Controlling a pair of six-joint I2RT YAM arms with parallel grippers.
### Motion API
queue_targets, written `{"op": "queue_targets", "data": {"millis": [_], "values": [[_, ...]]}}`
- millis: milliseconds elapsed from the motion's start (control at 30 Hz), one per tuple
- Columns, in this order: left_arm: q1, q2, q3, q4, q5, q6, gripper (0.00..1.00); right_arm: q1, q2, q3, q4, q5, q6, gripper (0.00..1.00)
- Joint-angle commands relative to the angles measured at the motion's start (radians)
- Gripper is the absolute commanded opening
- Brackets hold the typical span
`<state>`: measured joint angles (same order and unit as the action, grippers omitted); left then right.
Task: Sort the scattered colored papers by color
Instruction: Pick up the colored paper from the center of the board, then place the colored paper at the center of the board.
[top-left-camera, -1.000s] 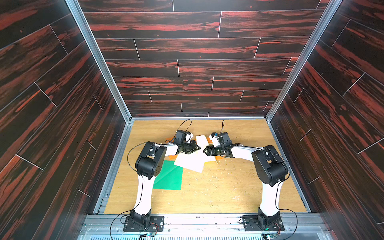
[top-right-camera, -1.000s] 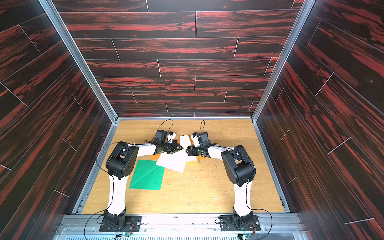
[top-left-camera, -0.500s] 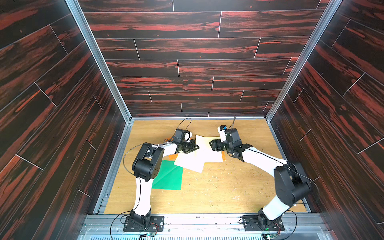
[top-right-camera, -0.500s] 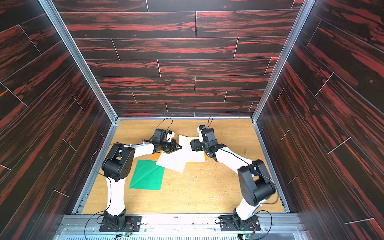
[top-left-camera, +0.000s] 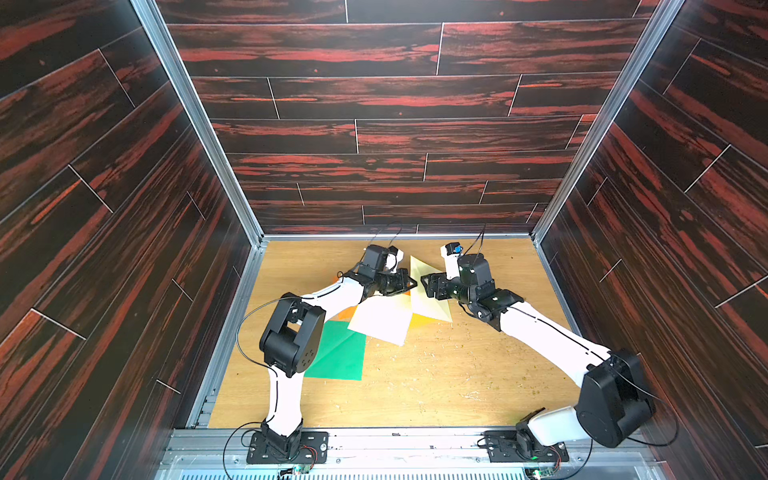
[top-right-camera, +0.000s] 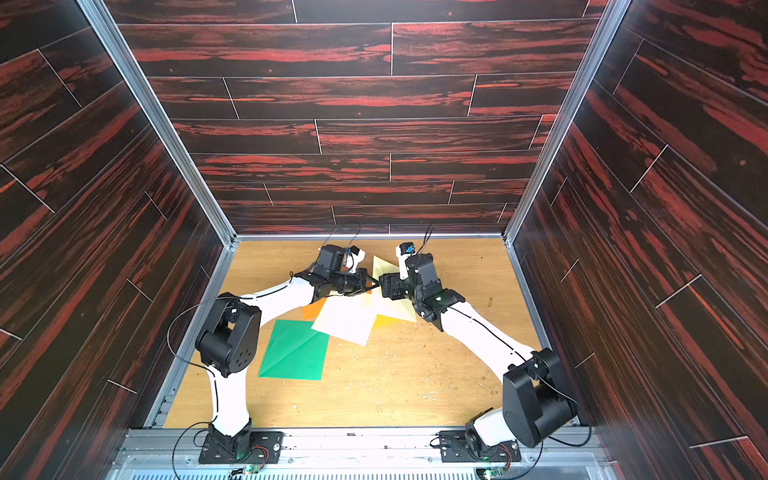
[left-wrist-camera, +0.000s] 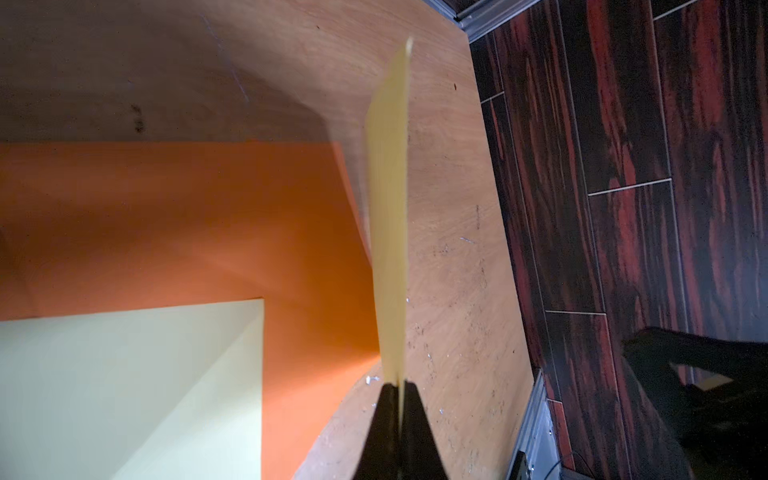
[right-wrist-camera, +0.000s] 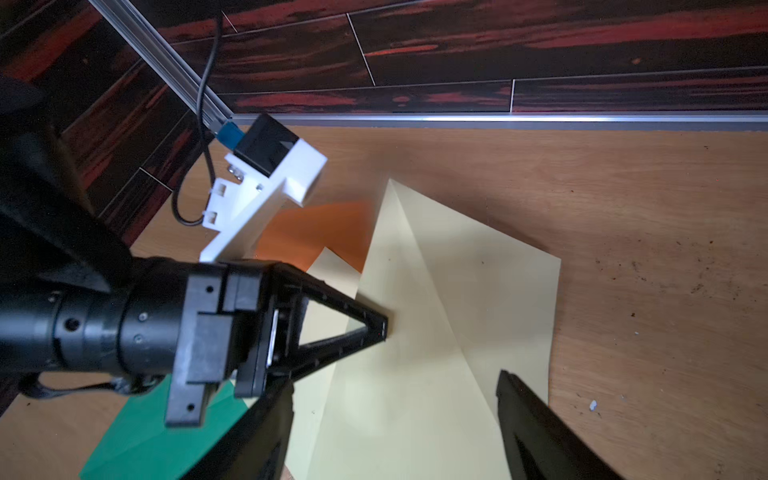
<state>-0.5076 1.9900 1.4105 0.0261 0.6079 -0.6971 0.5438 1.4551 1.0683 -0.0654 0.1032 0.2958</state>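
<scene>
1. Swinging wide since a second ago, the right arm now has its elbow out toward the side wall. Its gripper has drawn back a little from the left one, and the cream sheet between them has risen at one corner.
2. The left gripper (left-wrist-camera: 395, 384) is clamped tight on the lifted cream sheet (left-wrist-camera: 388, 208), which runs edge-on out of the closed jaws in the left wrist view.
3. The right gripper (right-wrist-camera: 395, 378) stands wide apart and holds nothing. Its fingers (right-wrist-camera: 536, 432) hover over the same sheet, just beside the left gripper's tip.
4. The lifted cream sheet (top-left-camera: 428, 299) sits at the far middle of the table (top-left-camera: 457, 374). It has a sharp diagonal crease, and one corner points up toward the back wall.
5. A second cream sheet (top-left-camera: 380, 320) lies flat just nearer the robot's base, overlapped by the first.
6. Orange paper (left-wrist-camera: 166, 228) lies under both cream sheets and peeks out on either side. I cannot tell whether it is one sheet or two.
7. The green sheet (top-left-camera: 338, 353) lies flat on the left arm's side, creased diagonally, with its far corner tucked under the second cream sheet.
8. Progress looks early. No single-colour pile exists yet, and all colours overlap in one cluster. Cream has to be separated from orange, and green pulled clear.
</scene>
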Motion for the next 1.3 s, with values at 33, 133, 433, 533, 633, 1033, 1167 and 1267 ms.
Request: {"op": "queue_targets", "data": {"millis": [33, 133, 433, 533, 633, 1033, 1167, 1267], "values": [[-0.029, -0.123, -0.132, -0.008, -0.028, -0.058, 0.0, 0.004, -0.01, 0.002, -0.038, 0.02, -0.008, 0.81], [-0.064, -0.188, -0.261, 0.025, -0.07, -0.096, 0.0, 0.007, -0.003, -0.007, -0.028, 0.007, -0.003, 0.81], [-0.244, -0.258, -0.472, 0.127, -0.192, -0.222, 0.0, 0.037, 0.039, -0.002, -0.015, -0.013, 0.008, 0.81], [-0.292, -0.225, -0.472, 0.146, -0.219, -0.252, 0.0, 0.047, 0.049, -0.003, -0.013, -0.014, 0.011, 0.81], [-0.317, -0.194, -0.477, 0.157, -0.247, -0.272, 0.0, 0.056, 0.054, -0.007, -0.014, -0.012, 0.008, 0.81], [-0.348, -0.056, -0.477, 0.31, -0.272, -0.382, 0.0, 0.065, 0.06, -0.014, -0.017, -0.019, 0.001, 0.81], [-0.351, -0.041, -0.46, 0.3, -0.264, -0.376, 0.0, 0.067, 0.068, -0.008, -0.024, -0.008, -0.006, 0.81], [-0.357, -0.023, -0.424, 0.249, -0.257, -0.352, 0.0, 0.067, 0.078, -0.003, -0.02, -0.015, -0.005, 0.81]]}}
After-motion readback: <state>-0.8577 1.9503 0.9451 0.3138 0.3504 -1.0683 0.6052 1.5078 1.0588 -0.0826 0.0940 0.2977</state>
